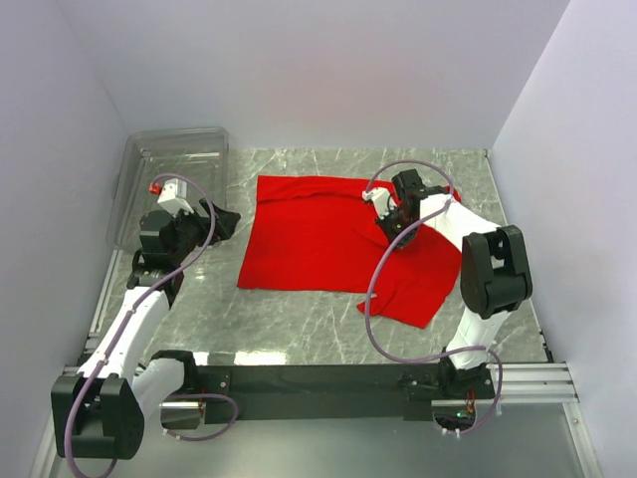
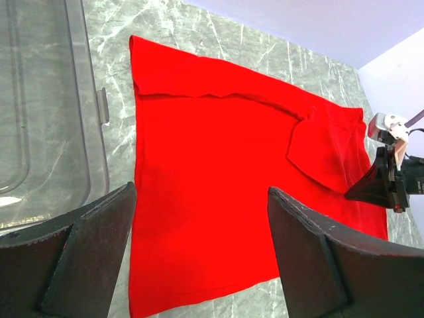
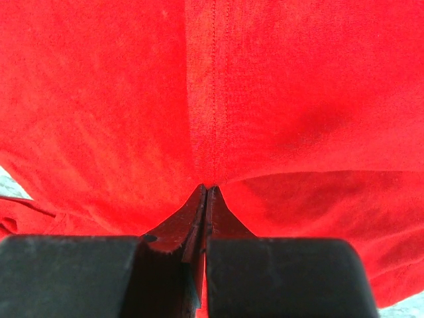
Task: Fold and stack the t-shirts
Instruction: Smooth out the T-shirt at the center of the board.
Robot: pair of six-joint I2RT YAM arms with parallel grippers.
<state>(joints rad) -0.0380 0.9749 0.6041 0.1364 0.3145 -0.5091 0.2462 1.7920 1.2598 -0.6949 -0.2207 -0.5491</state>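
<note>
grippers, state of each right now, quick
Left gripper: open, holding nothing.
Right gripper: closed, pinching the t-shirt.

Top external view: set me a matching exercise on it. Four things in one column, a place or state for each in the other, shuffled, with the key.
Things:
1. red t-shirt
2. left gripper
3. right gripper
4. clear bin

Places or states:
A. shut, pinching red cloth
B. open, holding nothing
C. spread on the marble table, one side folded over
D. at the far left corner

Pairs: 1-C, 2-B, 3-A, 4-D
</note>
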